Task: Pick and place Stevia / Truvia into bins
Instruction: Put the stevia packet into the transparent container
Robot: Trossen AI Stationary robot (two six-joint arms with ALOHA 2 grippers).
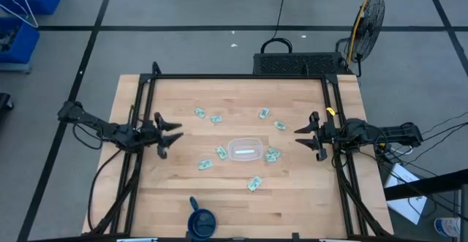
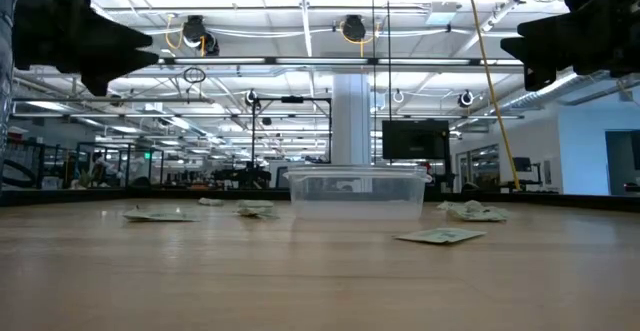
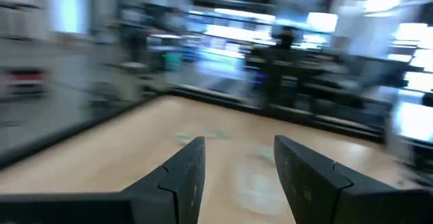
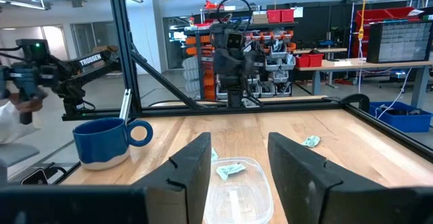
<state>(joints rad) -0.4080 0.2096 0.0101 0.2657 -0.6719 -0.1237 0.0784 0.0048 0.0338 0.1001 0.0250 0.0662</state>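
Note:
Several pale green and white sachets [image 1: 216,118] lie flat on the wooden table around the clear tub [image 1: 244,150]; no sachet lies inside it. In the low view the tub [image 2: 357,192] stands on its base with sachets [image 2: 440,236] on either side. My left gripper [image 1: 172,131] is open, raised over the table's left part, pointing at the tub. My right gripper [image 1: 301,134] is open, raised at the right side, facing the tub. The right wrist view shows the tub [image 4: 237,190] just beyond the open fingers and a sachet [image 4: 230,170] behind it.
A dark blue cup [image 1: 202,220] stands at the table's near edge, also seen in the right wrist view [image 4: 101,141]. A black frame [image 1: 241,77] runs along the far, left and right edges. Sachets lie between the tub and each gripper.

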